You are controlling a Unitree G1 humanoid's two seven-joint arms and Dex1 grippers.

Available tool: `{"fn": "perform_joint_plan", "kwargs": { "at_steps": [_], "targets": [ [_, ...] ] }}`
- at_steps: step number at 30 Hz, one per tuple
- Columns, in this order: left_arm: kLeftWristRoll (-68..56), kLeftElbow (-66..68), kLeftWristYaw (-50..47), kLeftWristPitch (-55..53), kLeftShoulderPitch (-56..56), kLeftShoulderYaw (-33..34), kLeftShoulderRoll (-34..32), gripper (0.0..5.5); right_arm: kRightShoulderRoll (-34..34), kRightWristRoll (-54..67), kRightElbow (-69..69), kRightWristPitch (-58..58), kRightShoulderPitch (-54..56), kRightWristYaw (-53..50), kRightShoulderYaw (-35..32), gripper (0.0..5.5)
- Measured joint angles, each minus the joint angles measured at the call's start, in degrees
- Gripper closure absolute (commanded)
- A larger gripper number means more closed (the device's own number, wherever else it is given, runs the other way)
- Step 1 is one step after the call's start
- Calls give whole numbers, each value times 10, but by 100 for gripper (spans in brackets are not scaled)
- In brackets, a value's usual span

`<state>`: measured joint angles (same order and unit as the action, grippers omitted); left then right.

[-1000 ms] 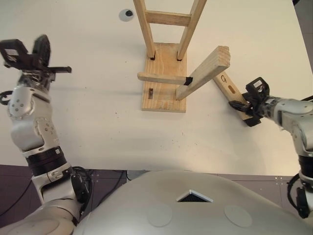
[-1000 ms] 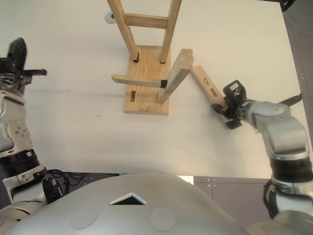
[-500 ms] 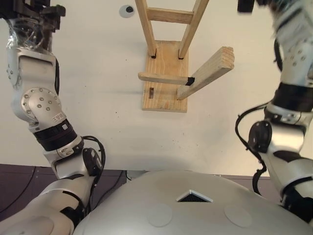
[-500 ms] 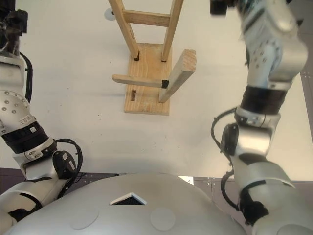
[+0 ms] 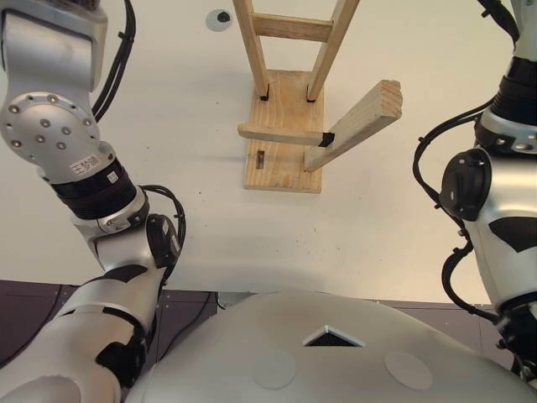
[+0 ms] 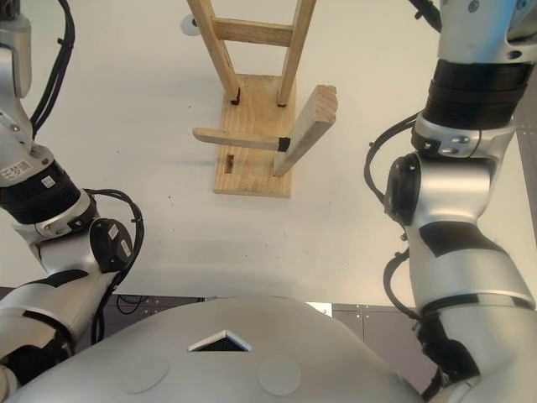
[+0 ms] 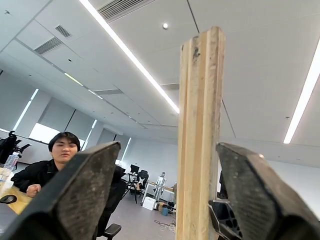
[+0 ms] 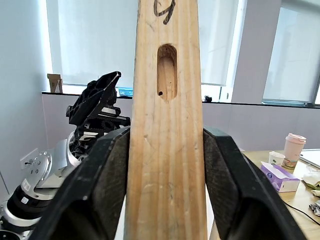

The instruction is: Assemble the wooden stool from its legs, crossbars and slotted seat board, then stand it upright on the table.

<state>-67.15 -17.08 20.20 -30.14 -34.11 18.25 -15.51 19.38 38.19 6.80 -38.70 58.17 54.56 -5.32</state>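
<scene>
The slotted seat board (image 5: pixel 281 172) lies flat on the white table. Two legs (image 5: pixel 254 42) joined by a crossbar (image 5: pixel 288 28) stand upright in its far slots. A third leg (image 5: pixel 357 122) leans tilted over the board's right side, with a crossbar (image 5: pixel 277 133) sticking out from it to the left. Both arms rise past the top of the eye views. My right gripper (image 8: pixel 165 165) is shut on a slotted wooden leg (image 8: pixel 167 75), held high and pointing up. My left gripper (image 7: pixel 169 145) is open, and that leg (image 7: pixel 200 125) stands between its fingers, nearer one of them.
A small dark round disc (image 5: pixel 220 18) sits on the table behind the board. Bare white tabletop (image 5: pixel 185 193) lies on both sides of the board. The table's front edge (image 5: pixel 336 290) runs close to me.
Both arms have swung up from the table. The right gripper has carried the slotted leg off the tabletop and out of the eye views. The left gripper has come up beside it.
</scene>
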Motion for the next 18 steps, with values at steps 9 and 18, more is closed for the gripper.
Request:
{"fn": "perform_joint_plan", "kwargs": {
  "at_steps": [9,18],
  "targets": [
    [6,-16,37,-26,-29,-31,-48,114,45,-24,0,7,-3,86,39,346],
    [-34,-16,74,-38,-42,-15,-73,114,79,-7,-26,-27,-31,166,73,346]
  ]
}}
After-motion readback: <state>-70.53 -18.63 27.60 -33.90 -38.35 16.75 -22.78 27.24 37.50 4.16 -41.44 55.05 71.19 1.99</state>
